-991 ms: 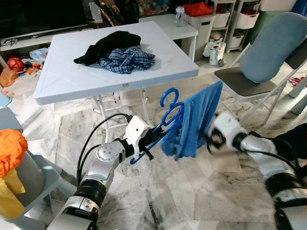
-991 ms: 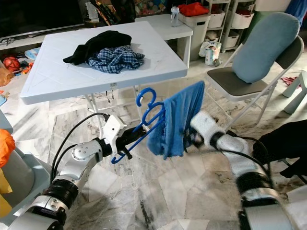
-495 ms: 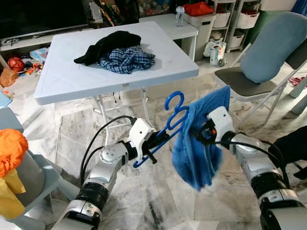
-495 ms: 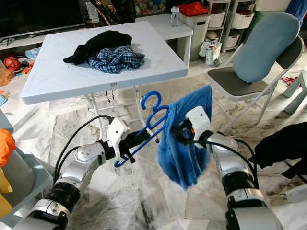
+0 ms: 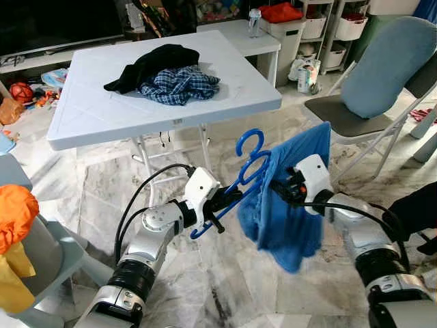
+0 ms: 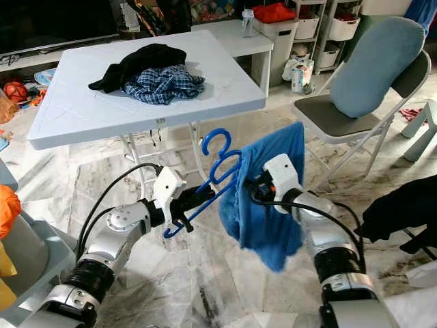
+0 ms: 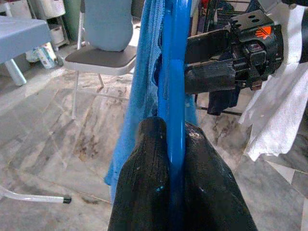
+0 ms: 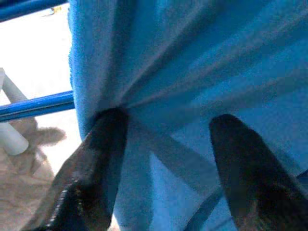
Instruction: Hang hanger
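**Two arms meet at the hanger**

Both arms reach forward over the marble floor. Left gripper (image 5: 217, 205) pinches the blue hanger (image 5: 247, 171), hooks upward. Right gripper (image 5: 278, 188), fingers spread wide in its wrist view, presses into the blue towel (image 5: 287, 205) draped there. Behind stands the white table (image 5: 89, 109).

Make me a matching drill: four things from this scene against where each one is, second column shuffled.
1. hanger
2. blue towel
3. plaid shirt
4. grey cushion

a. on the white table
b. leaning on the chair back
c. clamped in the left gripper
d. draped over the hanger, at the right gripper

Pairs: 1-c, 2-d, 3-a, 4-b
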`<state>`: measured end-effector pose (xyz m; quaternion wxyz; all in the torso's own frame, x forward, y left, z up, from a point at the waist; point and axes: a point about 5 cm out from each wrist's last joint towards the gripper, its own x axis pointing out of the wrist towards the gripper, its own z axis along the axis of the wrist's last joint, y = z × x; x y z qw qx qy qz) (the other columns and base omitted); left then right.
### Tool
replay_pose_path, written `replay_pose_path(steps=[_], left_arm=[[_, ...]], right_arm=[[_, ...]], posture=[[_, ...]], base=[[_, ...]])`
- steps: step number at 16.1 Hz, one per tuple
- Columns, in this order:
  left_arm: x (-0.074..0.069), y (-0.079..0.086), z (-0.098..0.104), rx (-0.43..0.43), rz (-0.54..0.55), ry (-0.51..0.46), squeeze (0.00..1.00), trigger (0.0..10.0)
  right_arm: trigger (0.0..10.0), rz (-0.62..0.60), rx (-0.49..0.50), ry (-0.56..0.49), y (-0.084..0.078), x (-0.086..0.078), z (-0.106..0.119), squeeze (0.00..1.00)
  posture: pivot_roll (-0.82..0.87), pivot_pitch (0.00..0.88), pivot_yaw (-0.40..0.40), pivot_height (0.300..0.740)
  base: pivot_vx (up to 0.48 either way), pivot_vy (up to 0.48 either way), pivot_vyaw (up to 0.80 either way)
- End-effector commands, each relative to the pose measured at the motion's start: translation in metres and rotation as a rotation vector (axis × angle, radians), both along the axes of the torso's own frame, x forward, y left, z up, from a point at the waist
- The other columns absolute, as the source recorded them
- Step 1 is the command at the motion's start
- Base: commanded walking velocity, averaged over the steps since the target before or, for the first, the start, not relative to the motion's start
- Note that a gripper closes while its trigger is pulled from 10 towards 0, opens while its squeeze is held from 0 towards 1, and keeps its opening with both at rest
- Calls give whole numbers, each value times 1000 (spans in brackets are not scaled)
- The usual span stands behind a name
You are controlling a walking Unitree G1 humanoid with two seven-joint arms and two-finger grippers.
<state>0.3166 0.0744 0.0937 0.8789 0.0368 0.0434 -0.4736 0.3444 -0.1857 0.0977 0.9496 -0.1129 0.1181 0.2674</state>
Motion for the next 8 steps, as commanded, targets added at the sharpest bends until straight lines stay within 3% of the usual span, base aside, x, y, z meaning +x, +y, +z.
replay_pose_path(steps=[1,5,6,7,8], left_arm=[[2,0,11,-26,-7,-44,0,0],[3,0,11,-23,-1,-41,0,588],[4,3,10,-15,11,-42,0,1608],[5,5,10,-11,16,-43,0,1608],[7,9,11,-5,30,-45,0,1647]], right_arm=[[0,10,10,-18,3,2,6,0],[0,46,19,15,5,1,5,0],[353,98,5,48,3,-4,3,0],[4549,114,-10,58,0,-6,2,0],[10000,113,-15,87,-8,-9,1,1000]], posture=[[-169,0,26,740],[-170,0,26,740],[-170,0,26,740],[-171,0,27,740],[-172,0,27,740]], base=[[0,0,0],[0,0,0],[0,0,0],[0,0,0],[0,0,0]])
